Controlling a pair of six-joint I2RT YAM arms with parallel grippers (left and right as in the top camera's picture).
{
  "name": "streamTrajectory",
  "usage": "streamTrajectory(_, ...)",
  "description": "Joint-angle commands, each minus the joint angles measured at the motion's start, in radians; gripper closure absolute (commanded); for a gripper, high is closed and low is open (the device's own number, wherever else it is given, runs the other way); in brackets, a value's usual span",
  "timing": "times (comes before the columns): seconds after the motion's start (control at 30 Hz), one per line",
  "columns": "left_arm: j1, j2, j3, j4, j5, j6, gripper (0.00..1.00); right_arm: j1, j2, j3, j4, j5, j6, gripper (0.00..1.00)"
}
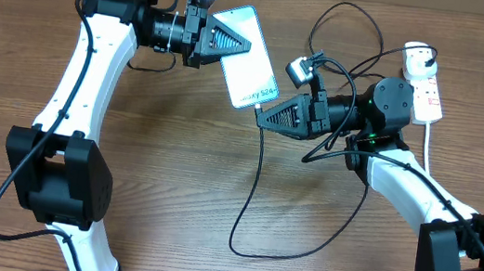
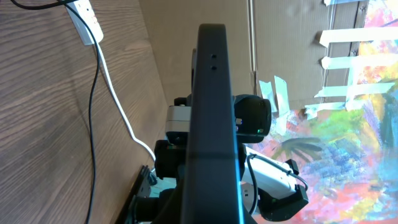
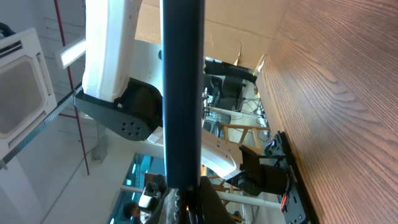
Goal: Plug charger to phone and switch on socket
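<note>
The phone (image 1: 252,62), its light blue screen facing up, is held tilted above the table. My left gripper (image 1: 234,43) is shut on its top end. My right gripper (image 1: 261,116) is shut on the charger's connector tip, which sits at the phone's bottom edge. The thin black charger cable (image 1: 252,188) hangs down from there and loops over the table. In the left wrist view the phone (image 2: 211,106) shows edge-on as a dark bar. It is also edge-on in the right wrist view (image 3: 181,87), with the connector (image 3: 186,202) at its lower end. The white socket (image 1: 423,83) lies at the far right.
A white plug (image 1: 418,56) sits in the socket's far end. The socket's thick white lead (image 1: 430,146) runs down toward the right arm's base. The socket (image 2: 86,22) and the white lead (image 2: 118,102) also show in the left wrist view. Cardboard stands behind the table.
</note>
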Motion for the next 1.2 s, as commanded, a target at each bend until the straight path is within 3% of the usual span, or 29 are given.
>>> streamTrajectory(0.0,-0.027,-0.006,0.001,-0.016,0.082,0.001,0.96,-0.011,-0.023,0.027,0.003,0.148,0.0,0.96)
streamTrajectory(1.17,-0.026,-0.006,0.001,-0.149,0.027,0.116,0.96,-0.012,-0.021,0.027,0.003,0.048,0.047,0.96)
